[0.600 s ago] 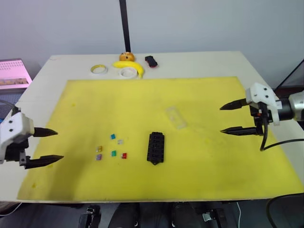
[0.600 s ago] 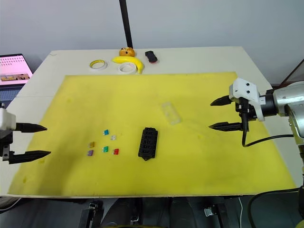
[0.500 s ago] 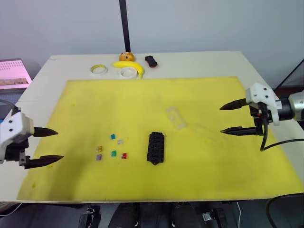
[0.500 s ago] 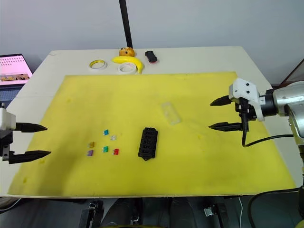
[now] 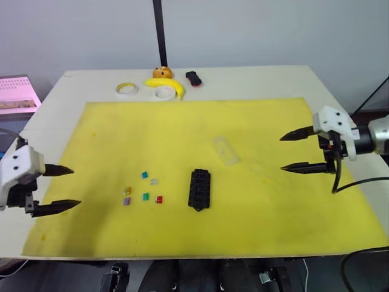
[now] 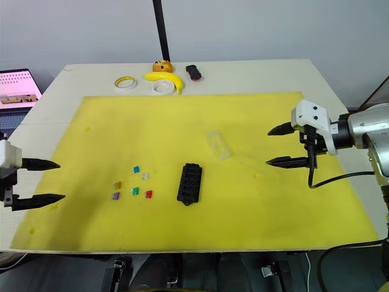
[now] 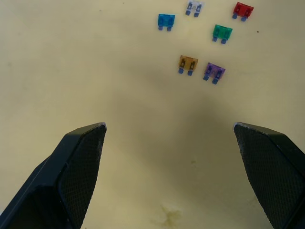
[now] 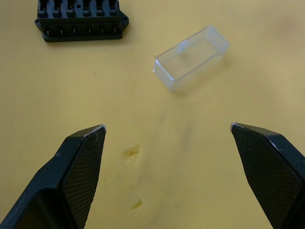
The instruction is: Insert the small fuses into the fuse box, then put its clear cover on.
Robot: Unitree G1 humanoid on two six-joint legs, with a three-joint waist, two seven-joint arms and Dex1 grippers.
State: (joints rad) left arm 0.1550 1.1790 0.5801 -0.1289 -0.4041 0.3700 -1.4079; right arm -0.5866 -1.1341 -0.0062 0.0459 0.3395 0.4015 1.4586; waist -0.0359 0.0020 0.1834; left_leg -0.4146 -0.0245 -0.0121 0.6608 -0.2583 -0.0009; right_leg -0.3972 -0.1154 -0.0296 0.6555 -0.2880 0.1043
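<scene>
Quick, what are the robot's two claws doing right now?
Left gripper: open, holding nothing.
Right gripper: open, holding nothing.

Left tool (image 5: 58, 188) with white angular housing and two black tapered fingers (image 7: 76, 167) with cross-hatched inner pads, right tool (image 6: 281, 145) alike, on a silver cylindrical forearm, black cable looping beneath its wrist

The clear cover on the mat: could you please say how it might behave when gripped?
The clear cover looks thin-walled and hollow, so probably light and somewhat flexible. Its smooth glossy plastic may slip. Boxy and lying flat on the yellow mat, it seems unlikely to roll.
</scene>
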